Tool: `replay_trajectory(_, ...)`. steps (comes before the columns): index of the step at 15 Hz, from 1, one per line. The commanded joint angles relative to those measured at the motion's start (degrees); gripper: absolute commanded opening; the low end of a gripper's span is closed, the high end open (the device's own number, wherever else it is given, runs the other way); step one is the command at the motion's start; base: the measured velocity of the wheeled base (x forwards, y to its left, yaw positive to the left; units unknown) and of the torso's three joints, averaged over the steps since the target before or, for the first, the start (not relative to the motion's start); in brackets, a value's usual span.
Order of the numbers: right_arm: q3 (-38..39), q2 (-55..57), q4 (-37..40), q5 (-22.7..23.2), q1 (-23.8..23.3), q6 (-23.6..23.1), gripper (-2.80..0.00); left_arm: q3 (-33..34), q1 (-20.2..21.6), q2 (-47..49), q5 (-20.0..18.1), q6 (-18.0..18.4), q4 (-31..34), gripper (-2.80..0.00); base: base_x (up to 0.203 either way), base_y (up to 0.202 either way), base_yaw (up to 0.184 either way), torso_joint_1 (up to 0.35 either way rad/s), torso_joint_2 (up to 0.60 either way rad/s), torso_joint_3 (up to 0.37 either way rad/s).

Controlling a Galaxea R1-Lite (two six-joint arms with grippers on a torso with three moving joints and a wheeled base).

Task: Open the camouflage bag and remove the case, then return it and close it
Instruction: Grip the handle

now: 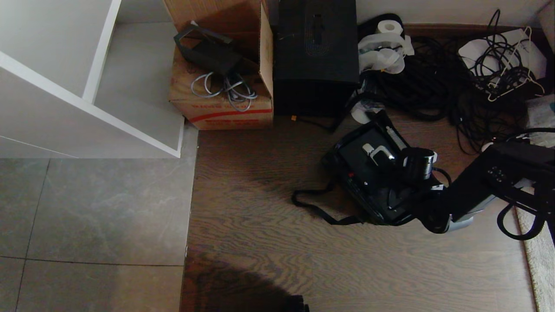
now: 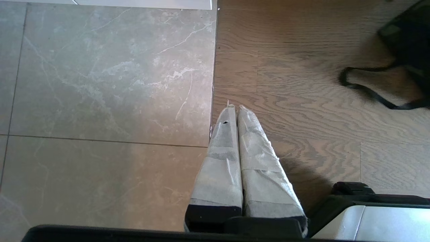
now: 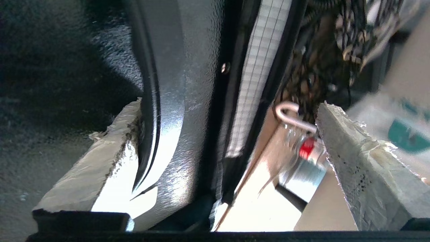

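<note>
1. Two arms on my rig. My right gripper [image 3: 228,141] reaches in from the right of the head view to the camouflage bag [image 1: 373,182]; its jaws stand wide apart, holding nothing. In the right wrist view one taped finger [image 3: 100,161] lies against a shiny black surface, the other [image 3: 362,168] is off beside a silver clip with a red mark.
2. Left gripper [image 2: 235,114]: parked above the floor [image 2: 302,101] at the seam between grey tile and wood boards, jaws pressed together, empty.
3. Camouflage bag: on the wood floor, right of centre in the head view, reading mostly black from above; black shoulder strap [image 1: 316,208] looped out to its left on the boards.
4. Case: I cannot tell it apart from the bag's dark interior.
5. Cardboard box [image 1: 225,104] with red stripe, against the far wall, grey cable on its lid.
6. Tall black box [image 1: 316,56], just right of the cardboard box.
7. Black cables [image 1: 433,86], heaped behind the bag.
</note>
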Motion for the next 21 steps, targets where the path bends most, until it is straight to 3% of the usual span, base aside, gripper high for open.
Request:
replay_trajectory(1, -0.76, 0.99, -0.35, -3.4, 1.56, 0.69, 0.0, 0.0, 0.0, 0.09, 0.0, 0.01, 0.01, -2.8, 0.0, 0.0, 0.0, 0.0, 0.0, 0.0)
replay_trajectory(2, -1.41, 1.26, 0.15, -7.42, 2.58, 0.93, 0.0, 0.0, 0.0, 0.09, 0.0, 0.01, 0.01, -2.8, 0.0, 0.0, 0.0, 0.0, 0.0, 0.0)
replay_trajectory(6, -3.06, 1.85, -0.3, -14.95, 4.72, 3.14, 0.0, 0.0, 0.0, 0.09, 0.0, 0.01, 0.01, -2.8, 0.0, 0.0, 0.0, 0.0, 0.0, 0.0)
replay_trajectory(10, -7.52, 4.87, -1.33, -18.33, 4.36, 2.93, 0.0, 0.0, 0.0, 0.09, 0.0, 0.01, 0.01, -2.8, 0.0, 0.0, 0.0, 0.0, 0.0, 0.0)
replay_trajectory(16, -13.61, 7.27, 0.86, -18.54, -1.09, 2.43, 0.0, 0.0, 0.0, 0.09, 0.0, 0.01, 0.01, -2.8, 0.0, 0.0, 0.0, 0.0, 0.0, 0.0)
replay_trajectory(21, -16.13, 11.39, 1.26, -18.46, -2.15, 3.0, 0.0, 0.0, 0.0, 0.09, 0.0, 0.01, 0.01, -2.8, 0.0, 0.0, 0.0, 0.0, 0.0, 0.0)
